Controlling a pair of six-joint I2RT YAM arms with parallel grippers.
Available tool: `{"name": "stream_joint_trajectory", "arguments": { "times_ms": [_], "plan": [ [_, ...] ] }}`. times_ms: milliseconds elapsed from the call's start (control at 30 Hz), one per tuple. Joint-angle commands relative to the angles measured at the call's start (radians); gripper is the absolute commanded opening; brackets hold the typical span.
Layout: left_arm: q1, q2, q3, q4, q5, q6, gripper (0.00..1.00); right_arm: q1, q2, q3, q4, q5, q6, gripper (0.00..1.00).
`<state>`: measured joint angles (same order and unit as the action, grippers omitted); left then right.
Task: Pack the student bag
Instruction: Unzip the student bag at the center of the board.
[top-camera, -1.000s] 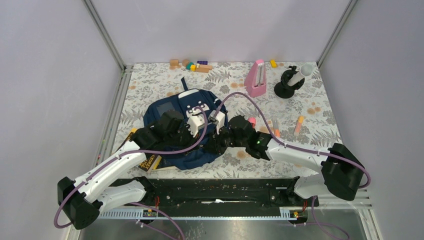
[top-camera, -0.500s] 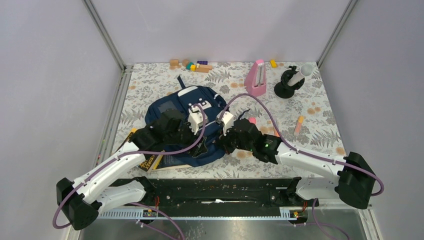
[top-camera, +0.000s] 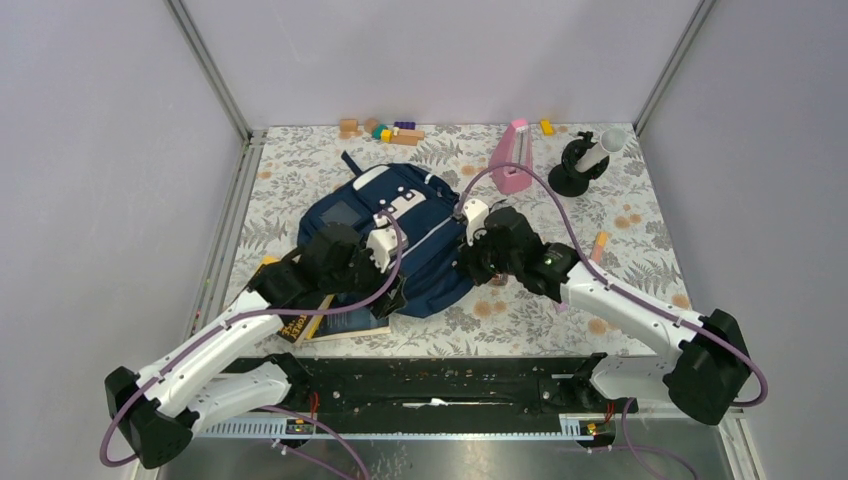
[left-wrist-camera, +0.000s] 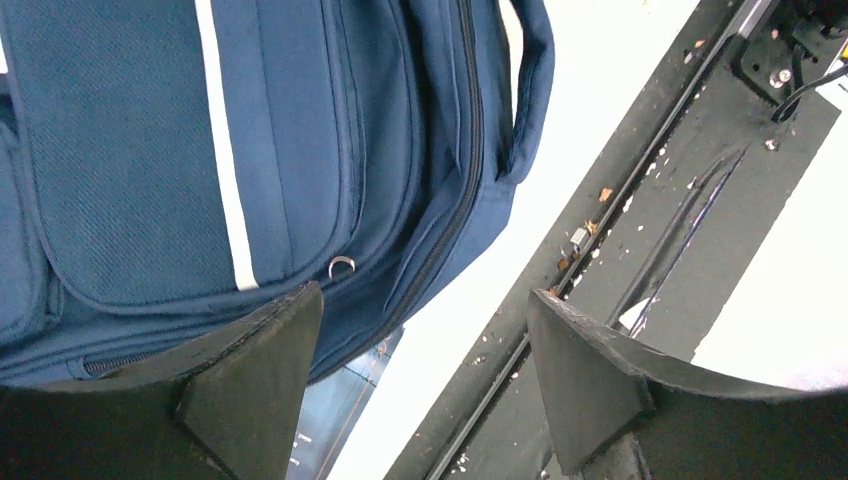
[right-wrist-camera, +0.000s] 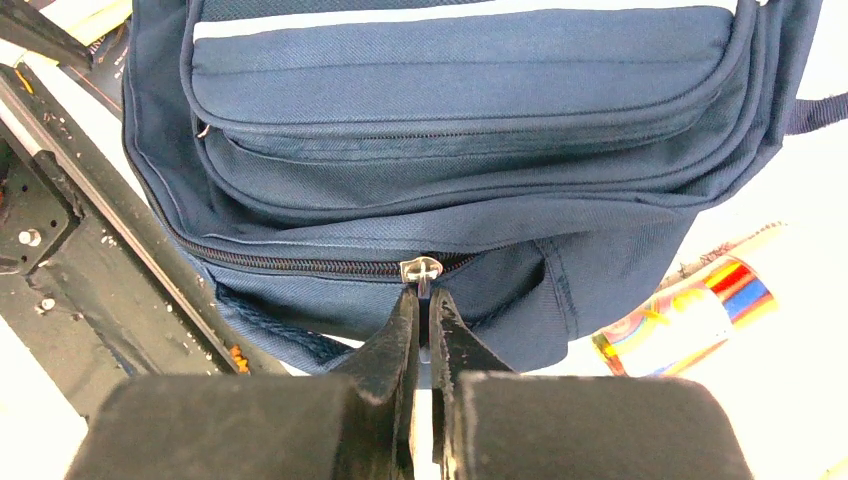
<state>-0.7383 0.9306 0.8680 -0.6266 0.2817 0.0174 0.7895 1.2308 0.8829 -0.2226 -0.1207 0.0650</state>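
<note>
Floral-print table (top-camera: 620, 250): navy student bag (top-camera: 400, 235) lying flat at centre. Right gripper (right-wrist-camera: 422, 300) pinching silver zipper pull (right-wrist-camera: 421, 272) at bag's right side, jaws clenched tight. Left gripper (left-wrist-camera: 422, 297) hovering over bag's near edge, jaws spread wide, grasping nothing.

Tabletop: we see a fern-printed surface (top-camera: 300, 165).
Centre: the student bag (top-camera: 430, 255) lies flat, a book (top-camera: 345, 325) poking out beneath its near-left edge.
Far edge: coloured blocks (top-camera: 385, 131), a pink case (top-camera: 512, 157), a black stand (top-camera: 578, 168).
Right: we spot an orange stick (top-camera: 598, 245).
</note>
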Motion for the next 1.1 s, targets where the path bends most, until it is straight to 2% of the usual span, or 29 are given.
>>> {"name": "stream_joint_trajectory", "arguments": {
  "times_ms": [0, 400, 1067],
  "plan": [
    [-0.008, -0.008, -0.027, 0.002, -0.012, -0.015, 0.77, -0.054, 0.015, 0.093, -0.067, -0.087, -0.013, 0.00],
    [-0.087, 0.168, -0.002, 0.013, -0.158, 0.003, 0.73, -0.090, 0.016, 0.067, -0.126, -0.105, 0.011, 0.00],
    [-0.102, 0.282, 0.006, 0.035, -0.119, -0.004, 0.49, -0.123, -0.007, 0.058, -0.121, -0.158, 0.033, 0.00]
  ]
}}
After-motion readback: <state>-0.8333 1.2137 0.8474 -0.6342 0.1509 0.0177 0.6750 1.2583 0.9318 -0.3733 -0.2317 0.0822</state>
